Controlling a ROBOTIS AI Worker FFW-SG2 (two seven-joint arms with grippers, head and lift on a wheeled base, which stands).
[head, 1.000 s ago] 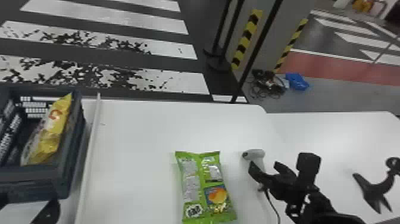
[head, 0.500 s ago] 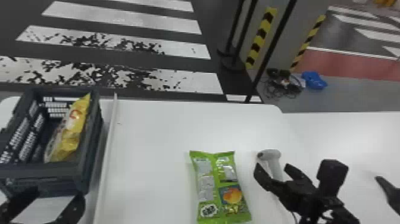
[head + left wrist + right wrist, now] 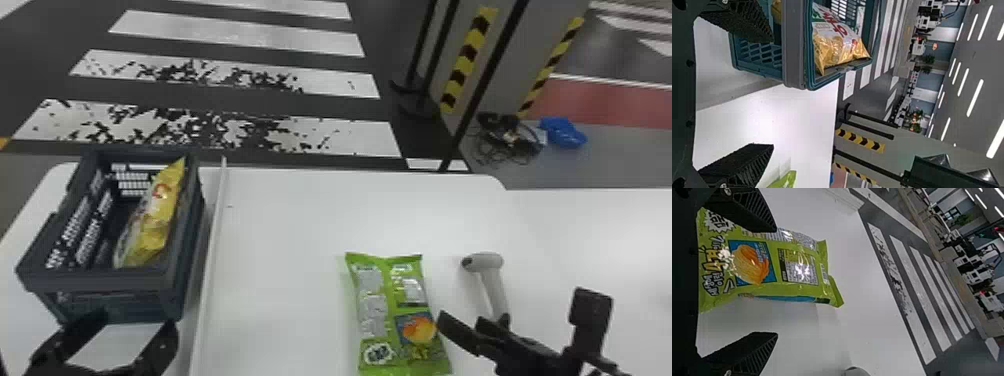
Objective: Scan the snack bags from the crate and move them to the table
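My left gripper (image 3: 132, 327) stands open at the near end of the dark crate (image 3: 100, 280). In the left wrist view that gripper (image 3: 772, 93) has bare space between its fingers. A yellow snack bag (image 3: 157, 215) leans inside the crate, against its right wall; the same yellow bag (image 3: 834, 41) shows printed lettering. On the table lies a green snack bag (image 3: 372, 305), with my right gripper (image 3: 467, 325) just beside its right edge. In the right wrist view this gripper (image 3: 774, 282) is open, the green bag (image 3: 777, 270) partly between its fingers. A pale handheld scanner (image 3: 492, 285) lies behind the right gripper.
A long white strip (image 3: 212, 240) runs front to back on the white table (image 3: 290, 225), between crate and green bag. Beyond the far edge stand thin black poles (image 3: 482, 80) and a striped pillar. Cables (image 3: 505, 137) lie on the floor.
The head view has swung left, bringing crate and left gripper further into the picture. The right gripper has moved left and nearer, from beside the scanner to the green bag's edge.
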